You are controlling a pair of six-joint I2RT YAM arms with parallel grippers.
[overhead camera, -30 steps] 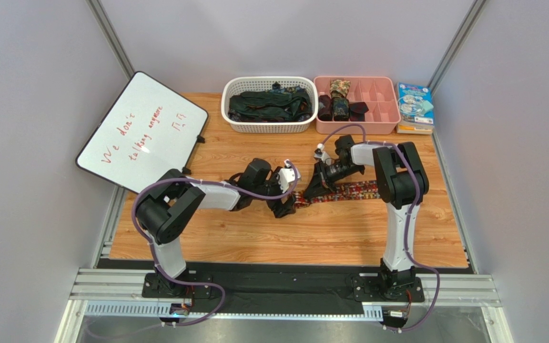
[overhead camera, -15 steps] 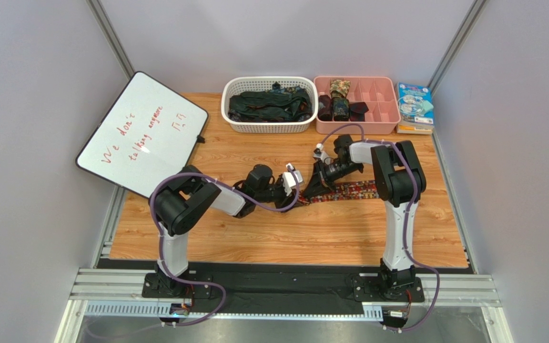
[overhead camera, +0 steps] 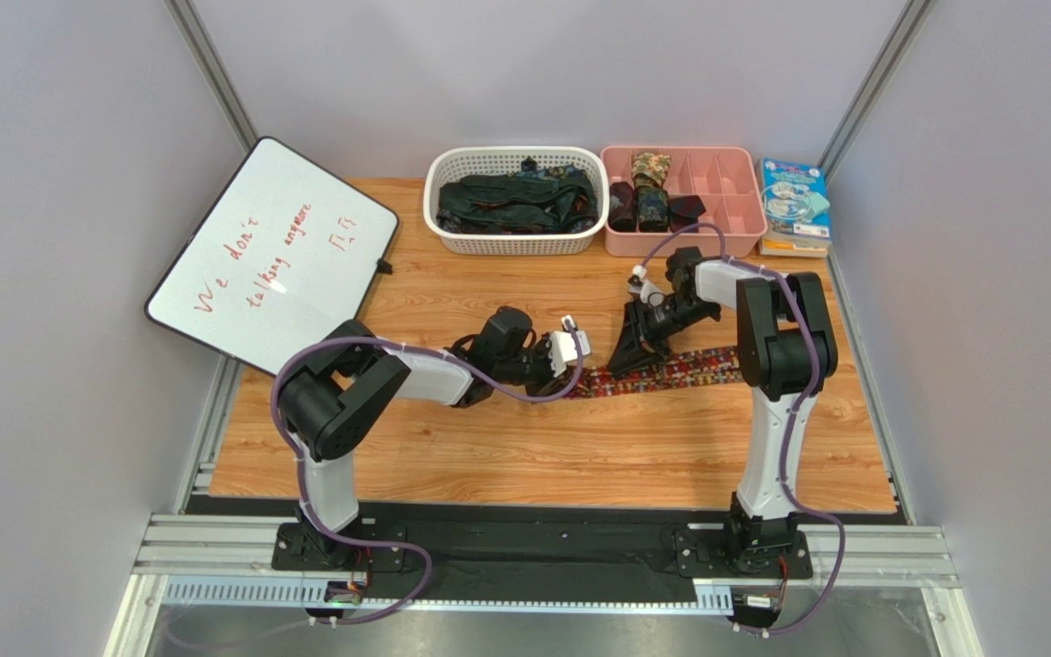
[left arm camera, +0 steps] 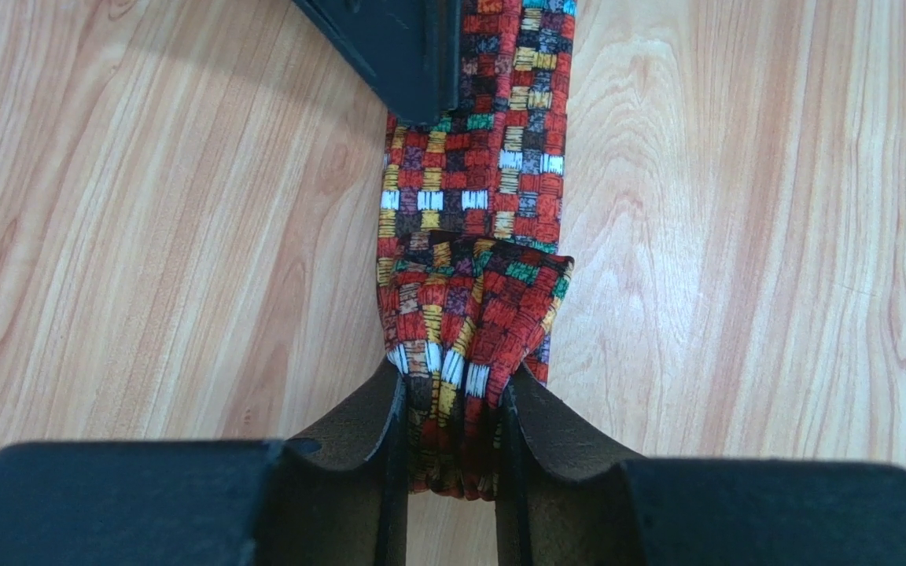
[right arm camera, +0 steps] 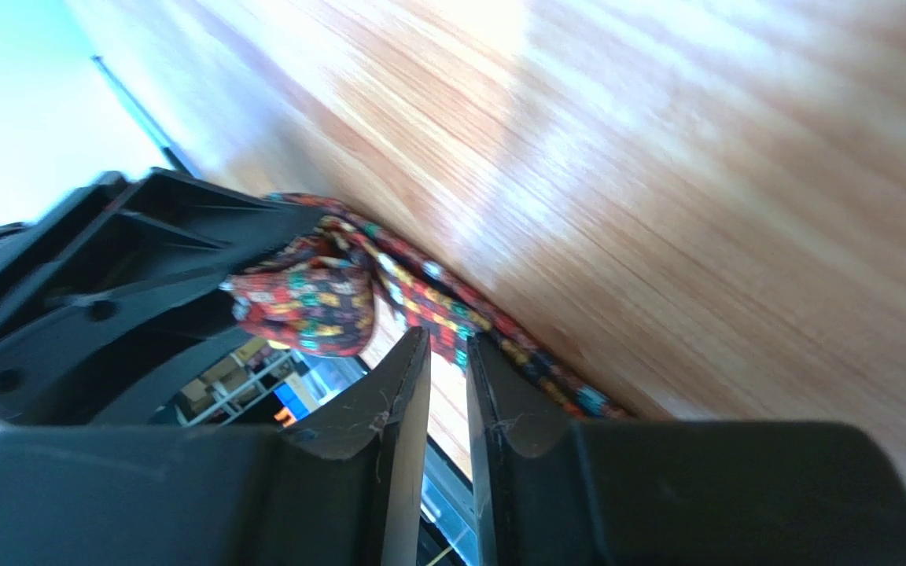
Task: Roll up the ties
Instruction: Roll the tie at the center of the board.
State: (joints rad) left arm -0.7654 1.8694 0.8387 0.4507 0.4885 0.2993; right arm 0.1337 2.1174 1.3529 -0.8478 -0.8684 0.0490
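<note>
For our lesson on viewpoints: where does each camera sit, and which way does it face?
Top external: above and behind, looking down at the table; both arms show.
Left wrist: faces down at a slant; left fingers pinch the patterned tie.
Right wrist: tilted, skimming the table; right fingers parted.
All three share the patterned tie.

Left arm (overhead camera: 394, 377) reaches low toward centre, left gripper (left arm camera: 452, 395) pinched on the patterned tie (left arm camera: 470, 177). Right arm (overhead camera: 778, 397) stands tall, right gripper (right arm camera: 446, 348) angled down (jaws barely parted, nothing between them).
</note>
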